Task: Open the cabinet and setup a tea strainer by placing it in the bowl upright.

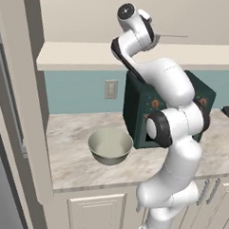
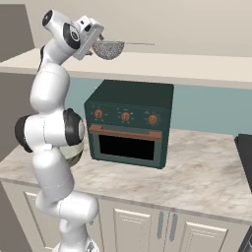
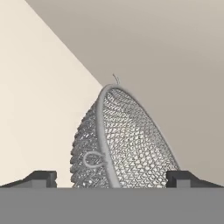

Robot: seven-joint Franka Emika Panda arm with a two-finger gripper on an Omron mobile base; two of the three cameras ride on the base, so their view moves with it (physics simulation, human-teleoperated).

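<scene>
The cabinet stands open, its pale bottom shelf point(image 1: 86, 55) point(image 2: 187, 66) showing above the counter. The tea strainer point(image 2: 109, 49) point(image 3: 127, 140), a silver mesh basket, sits at that shelf's level with its thin handle point(image 1: 173, 36) pointing right. My gripper point(image 2: 100, 43) point(image 1: 152, 40) point(image 3: 113, 178) is raised to it and open, one finger on each side of the basket, which looks tilted on its side in the hand view. Whether the fingers touch the mesh is unclear. The pale bowl point(image 1: 110, 145) rests on the counter below, partly hidden behind my arm in the right base view point(image 2: 78, 153).
A dark green toaster oven point(image 2: 130, 125) point(image 1: 138, 110) stands on the marble counter point(image 1: 71, 157) right of the bowl. A wall outlet point(image 1: 111, 89) is behind the bowl. A tall beige panel point(image 1: 21, 107) rises at the left. A dark appliance edge point(image 2: 244, 147) lies at far right.
</scene>
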